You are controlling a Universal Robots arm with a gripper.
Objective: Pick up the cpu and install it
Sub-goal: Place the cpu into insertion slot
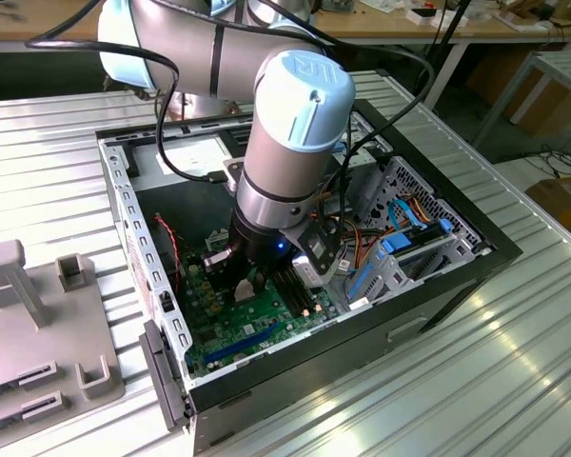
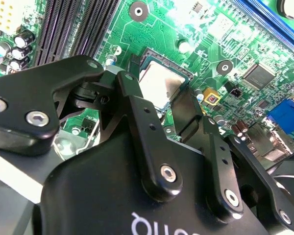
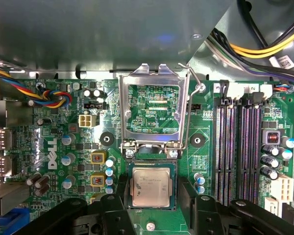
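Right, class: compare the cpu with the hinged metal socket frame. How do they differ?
The cpu is a solid dull grey square; the socket frame is shiny with an open window. The cpu lies flat; the socket frame stands swung open. The socket frame is larger than the cpu. Both sit on the green motherboard.

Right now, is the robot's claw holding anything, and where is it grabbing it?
Nothing, it seems. The gripper has its fingers on either side of the cpu without touching it; the cpu lies flat in its socket.
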